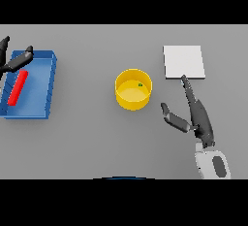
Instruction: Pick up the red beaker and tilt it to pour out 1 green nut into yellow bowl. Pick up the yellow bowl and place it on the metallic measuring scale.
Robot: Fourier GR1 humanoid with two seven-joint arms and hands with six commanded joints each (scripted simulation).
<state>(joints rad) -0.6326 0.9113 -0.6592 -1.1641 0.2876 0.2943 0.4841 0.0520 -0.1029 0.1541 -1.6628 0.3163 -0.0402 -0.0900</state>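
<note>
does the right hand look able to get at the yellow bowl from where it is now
Probably yes. The right hand lies open just right of the yellow bowl, thumb toward it, with only bare table between. The green nut already sits inside the bowl.

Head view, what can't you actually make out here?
- Left hand: cut off by the left edge over the blue tray; its arm is not visible.
- Red beaker: lies in the tray; any contents are hidden.
- Green nut in the yellow bowl: too small to show its shape.
- Metallic measuring scale: a plain pale square, no markings discernible. The right hand fingertip reaches its near edge; contact unclear.
</note>
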